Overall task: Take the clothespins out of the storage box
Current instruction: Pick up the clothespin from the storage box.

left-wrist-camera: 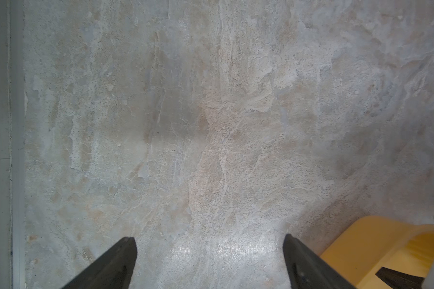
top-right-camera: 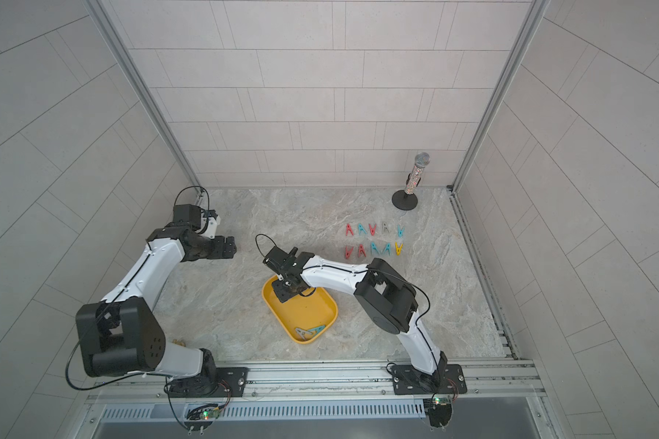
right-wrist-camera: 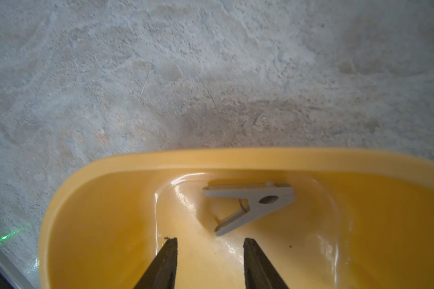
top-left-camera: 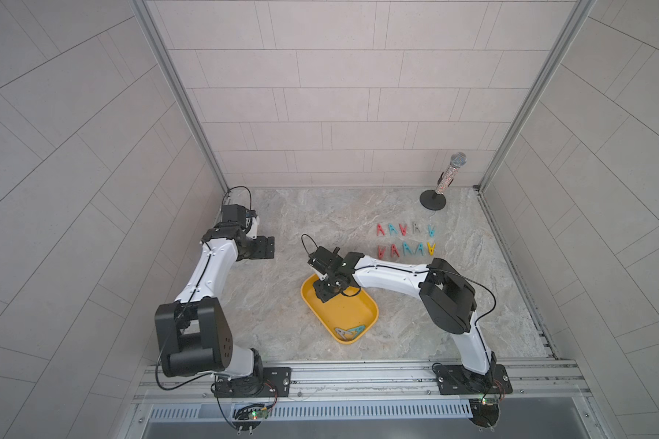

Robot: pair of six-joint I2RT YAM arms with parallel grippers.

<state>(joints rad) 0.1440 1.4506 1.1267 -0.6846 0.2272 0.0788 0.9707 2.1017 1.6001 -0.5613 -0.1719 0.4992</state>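
A marbled stone tabletop (top-left-camera: 282, 213) carries the glossy yellow storage box (top-left-camera: 345, 309), round-cornered, its long axis slanted toward the near edge. The right gripper (right-wrist-camera: 209, 240) is seen half open and empty over the box's far end. The left gripper (left-wrist-camera: 209, 239) is spread wide above bare tabletop. A grey clothespin (right-wrist-camera: 251, 202) is laid flat along that end's wall, two clothespins (top-left-camera: 349, 332) in the near corner, and ten others (top-left-camera: 406, 239) are ranged in two rows toward the far right corner.

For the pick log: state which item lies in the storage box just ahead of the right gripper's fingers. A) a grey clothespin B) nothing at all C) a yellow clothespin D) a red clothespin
A: the right wrist view shows a grey clothespin lying inside the storage box near its rim, just beyond the right gripper, whose jaws stand apart with nothing between them.
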